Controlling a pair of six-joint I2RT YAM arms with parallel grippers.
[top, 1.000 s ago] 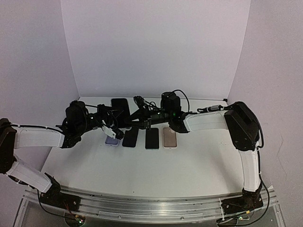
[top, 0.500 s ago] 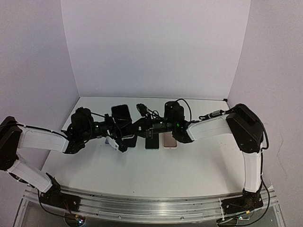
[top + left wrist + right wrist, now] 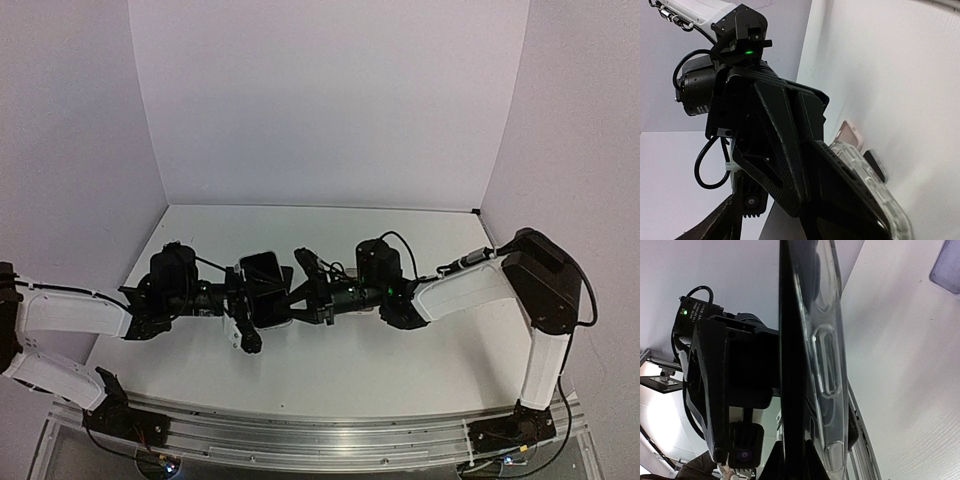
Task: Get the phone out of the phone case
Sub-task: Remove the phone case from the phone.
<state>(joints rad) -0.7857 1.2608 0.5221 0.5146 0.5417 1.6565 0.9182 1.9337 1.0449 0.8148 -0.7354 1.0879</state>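
From above, the right gripper (image 3: 298, 292) is pinching the phone (image 3: 262, 285) up over the table (image 3: 400, 365). The left gripper (image 3: 243, 305) is standing open just beside it. Left wrist: the phone is sitting in its clear case (image 3: 880, 205). Right wrist: the phone is showing edge-on.

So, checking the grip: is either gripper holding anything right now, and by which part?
The right gripper clamps the cased phone by the edge facing that arm; the left gripper stands open beside it, gripping nothing.
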